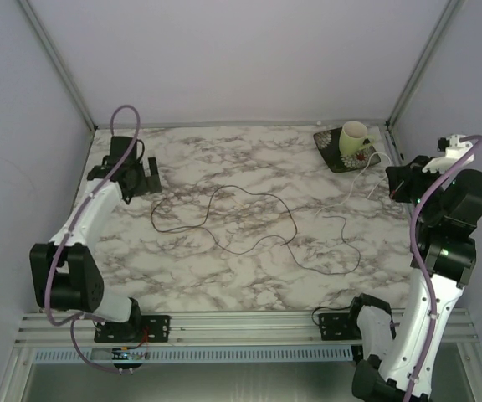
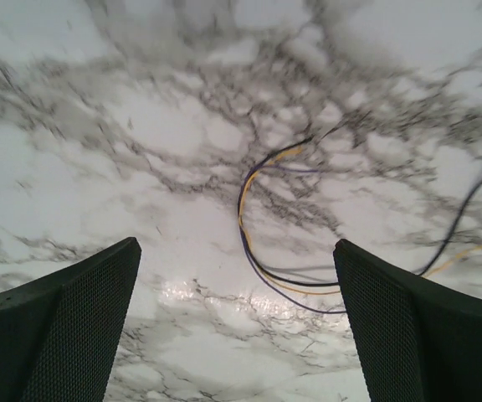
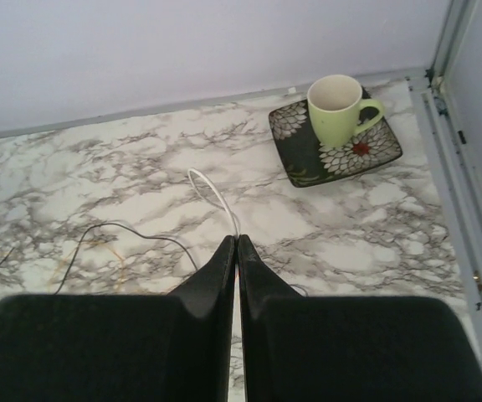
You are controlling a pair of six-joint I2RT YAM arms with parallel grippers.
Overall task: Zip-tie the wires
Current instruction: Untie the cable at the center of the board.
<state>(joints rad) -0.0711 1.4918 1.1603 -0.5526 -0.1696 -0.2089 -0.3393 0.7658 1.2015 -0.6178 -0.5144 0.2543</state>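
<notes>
The wires (image 1: 268, 198) lie in loose thin loops across the middle of the marble table (image 1: 224, 142). My left gripper (image 1: 146, 177) hovers over their far left end, jaws wide open with nothing between them. In the left wrist view the black, yellow and purple wires (image 2: 243, 197) curve on the marble just ahead of the left gripper (image 2: 234, 251). My right gripper (image 1: 394, 181) is raised at the far right, shut on a thin white zip tie (image 1: 362, 180). The zip tie (image 3: 212, 191) curls out from the tips of the right gripper (image 3: 238, 239). One dark wire (image 3: 124, 228) lies to its left.
A light green mug (image 1: 354, 138) stands on a dark flowered plate (image 1: 335, 157) in the back right corner. Grey walls and metal posts close in the table on three sides. An aluminium rail (image 1: 241, 322) runs along the near edge.
</notes>
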